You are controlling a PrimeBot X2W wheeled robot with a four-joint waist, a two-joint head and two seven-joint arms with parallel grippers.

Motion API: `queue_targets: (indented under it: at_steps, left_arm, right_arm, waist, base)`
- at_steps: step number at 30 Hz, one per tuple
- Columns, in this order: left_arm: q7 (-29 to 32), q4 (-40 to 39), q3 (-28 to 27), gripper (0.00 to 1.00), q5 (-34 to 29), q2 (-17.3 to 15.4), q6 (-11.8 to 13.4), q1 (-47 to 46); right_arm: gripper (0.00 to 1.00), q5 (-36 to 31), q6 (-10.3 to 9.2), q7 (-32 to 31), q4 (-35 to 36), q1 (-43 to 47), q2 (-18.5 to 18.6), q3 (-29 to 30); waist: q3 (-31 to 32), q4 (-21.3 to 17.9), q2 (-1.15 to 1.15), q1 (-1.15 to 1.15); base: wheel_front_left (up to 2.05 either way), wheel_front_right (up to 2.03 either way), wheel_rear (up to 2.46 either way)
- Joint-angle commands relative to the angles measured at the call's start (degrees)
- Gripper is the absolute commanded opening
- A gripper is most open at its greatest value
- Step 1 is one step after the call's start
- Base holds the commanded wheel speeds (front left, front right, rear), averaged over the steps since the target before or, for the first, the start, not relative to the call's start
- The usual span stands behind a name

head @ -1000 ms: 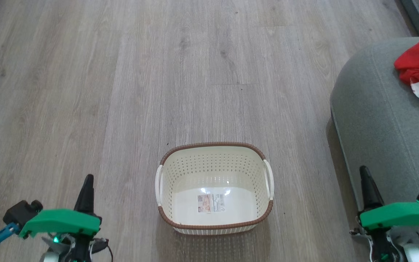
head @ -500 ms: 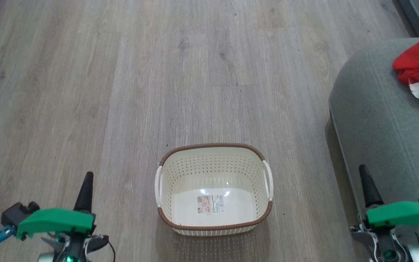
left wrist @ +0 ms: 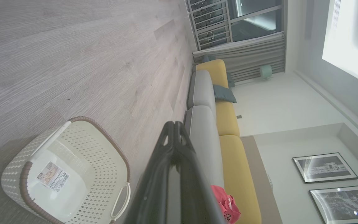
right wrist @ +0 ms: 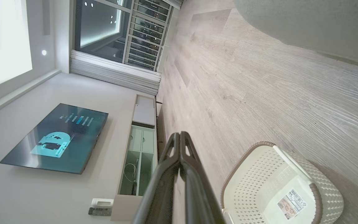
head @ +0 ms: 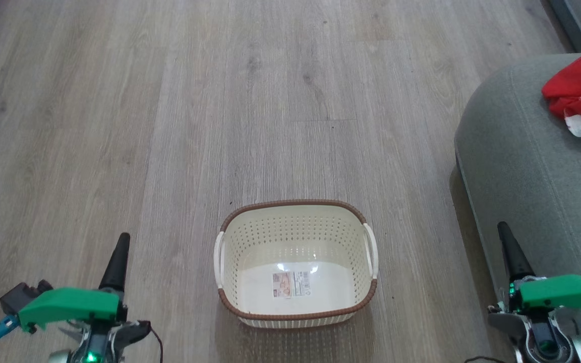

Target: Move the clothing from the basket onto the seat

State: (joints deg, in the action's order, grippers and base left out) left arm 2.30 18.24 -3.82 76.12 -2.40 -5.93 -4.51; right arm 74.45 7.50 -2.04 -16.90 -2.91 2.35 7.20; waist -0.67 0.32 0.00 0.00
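While my left tool [head: 122, 239] and right tool [head: 502, 230] hang clenched, fingers pressed together, either side of the basket [head: 294, 203] on the floor [head: 169, 126], the red clothing [head: 575, 91] lies heaped on the seat [head: 522, 166] near its far edge

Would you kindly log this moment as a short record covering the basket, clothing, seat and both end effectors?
basket: upright on floor, no clothing inside
seat: grey, right of basket
clothing: red and white heap on the seat
left end effector: shut, holding nothing
right end effector: shut, holding nothing, beside seat
task state: appears incomplete
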Motion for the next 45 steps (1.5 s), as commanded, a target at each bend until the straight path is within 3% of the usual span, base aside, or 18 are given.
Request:
queue_targets:
  at_steps: [1,24,45]
  left_arm:
    - [0.39,-2.29,-1.8,0.0,1.45,-0.46,-0.53,-1.8]
    - [4.18,-4.16,-2.72,0.0,15.95,-0.48,-1.55,-1.69]
    - [4.2,-4.18,-2.71,0.0,16.04,-0.48,-1.56,-1.68]
  right_arm:
    - [0.0,1.65,-0.01,-0.52,2.23,-2.75,0.49,-0.81]
    - [0.0,17.62,-0.01,-4.44,2.87,-3.27,0.53,-0.67]
    - [0.0,17.71,-0.01,-4.45,2.88,-3.28,0.53,-0.68]
  waist:
    - [0.02,-0.01,0.0,0.0]
    - [0.49,-0.32,0.0,0.0]
    - [0.49,-0.32,0.0,0.0]
  base:
    - [0.0,0.0,0.0]
    - [0.0,0.0,0.0]
    - [0.0,0.0,0.0]
